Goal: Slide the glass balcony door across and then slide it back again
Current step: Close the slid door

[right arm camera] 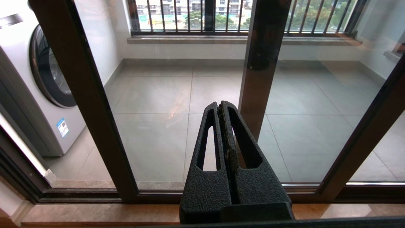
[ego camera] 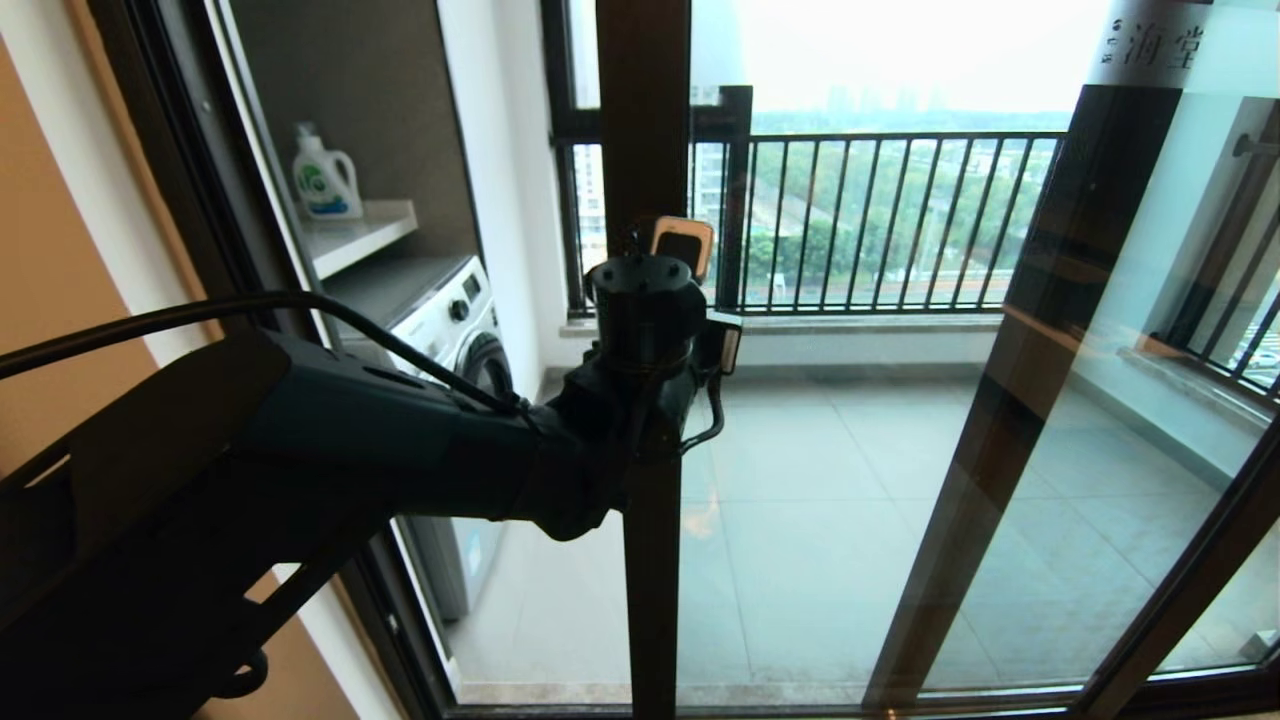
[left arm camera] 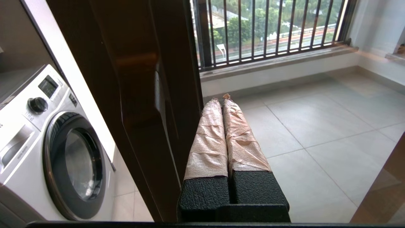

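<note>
Brown frame at left: you see the fixed outer frame, and past it a washing machine [ego camera: 455, 320] with a detergent bottle [ego camera: 325, 175] on the shelf above.
Opening: your gap between that frame and the door's edge is wide enough to show the machine directly, so you can judge the door partly slid across.
Left gripper [left arm camera: 221, 103]: your taped fingers [left arm camera: 208, 139] are pressed together, holding nothing, and lie just beside the door's dark stile, apparently pushing on it.
Glass balcony door [ego camera: 800, 480]: your panel stands mid-track, its leading stile [ego camera: 645, 120] near the centre of the head view.
Right gripper [right arm camera: 220, 109]: parked low before the glass, its fingers closed and empty.
Progress: you cannot tell from this moment which pass this is; at the least, the door is not yet home.
</note>
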Controlling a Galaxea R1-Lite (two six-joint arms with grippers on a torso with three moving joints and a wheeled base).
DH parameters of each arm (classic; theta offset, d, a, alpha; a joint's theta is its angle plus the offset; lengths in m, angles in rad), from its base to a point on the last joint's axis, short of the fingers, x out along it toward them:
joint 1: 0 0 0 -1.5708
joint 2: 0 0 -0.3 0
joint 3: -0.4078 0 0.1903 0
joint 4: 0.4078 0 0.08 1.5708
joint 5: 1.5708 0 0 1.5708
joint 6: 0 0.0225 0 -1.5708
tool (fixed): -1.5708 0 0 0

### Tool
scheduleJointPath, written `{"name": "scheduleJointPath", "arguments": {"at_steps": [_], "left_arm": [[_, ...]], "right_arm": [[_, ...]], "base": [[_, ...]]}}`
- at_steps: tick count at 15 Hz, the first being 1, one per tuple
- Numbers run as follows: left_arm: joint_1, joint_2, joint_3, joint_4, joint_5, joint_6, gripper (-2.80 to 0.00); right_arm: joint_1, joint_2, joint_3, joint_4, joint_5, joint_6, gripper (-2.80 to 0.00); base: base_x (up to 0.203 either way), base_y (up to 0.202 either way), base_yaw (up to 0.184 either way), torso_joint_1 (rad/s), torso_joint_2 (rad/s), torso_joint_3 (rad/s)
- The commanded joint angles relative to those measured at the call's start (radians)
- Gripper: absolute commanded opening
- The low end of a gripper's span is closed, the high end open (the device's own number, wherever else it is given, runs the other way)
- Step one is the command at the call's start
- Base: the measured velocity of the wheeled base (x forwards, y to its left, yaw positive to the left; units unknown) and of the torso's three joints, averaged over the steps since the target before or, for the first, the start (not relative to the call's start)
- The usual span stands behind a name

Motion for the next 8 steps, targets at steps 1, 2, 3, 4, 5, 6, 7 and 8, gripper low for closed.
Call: {"name": "scheduleJointPath", "arguments": {"at_steps": [1,2,3,4,5,6,7,8], "left_arm": [[0.013,0.006,-0.014,-0.001,0.004,0.001,-2.80],[0.025,0.011,-0.014,0.000,0.004,0.002,-2.80],[0.037,0.014,-0.015,0.001,0.005,0.012,-2.80],[0.053,0.019,-0.016,0.000,0.015,0.019,-2.80],[0.060,0.023,-0.016,-0.001,0.021,0.020,-2.80],[0.062,0.026,-0.016,-0.001,0.021,0.020,-2.80],[0.063,0.026,-0.016,0.001,0.021,0.021,-2.80],[0.066,0.024,-0.018,0.001,0.021,0.021,-2.80]], "right_arm": [[0.000,0.001,0.009,-0.001,0.001,-0.001,-2.80],[0.000,0.001,0.009,-0.001,0.001,-0.001,-2.80],[0.000,0.001,0.009,-0.001,0.001,-0.001,-2.80],[0.000,0.001,0.009,-0.001,0.001,-0.001,-2.80],[0.000,0.001,0.009,-0.001,0.001,-0.001,-2.80],[0.000,0.001,0.009,-0.001,0.001,-0.001,-2.80],[0.000,0.001,0.009,-0.001,0.001,-0.001,-2.80],[0.000,0.001,0.009,-0.001,0.001,-0.001,-2.80]], "base": [[0.000,0.000,0.000,0.000,0.00,0.000],[0.000,0.000,0.000,0.000,0.00,0.000],[0.000,0.000,0.000,0.000,0.00,0.000],[0.000,0.000,0.000,0.000,0.00,0.000],[0.000,0.000,0.000,0.000,0.00,0.000],[0.000,0.000,0.000,0.000,0.00,0.000],[0.000,0.000,0.000,0.000,0.00,0.000],[0.000,0.000,0.000,0.000,0.00,0.000]]}}
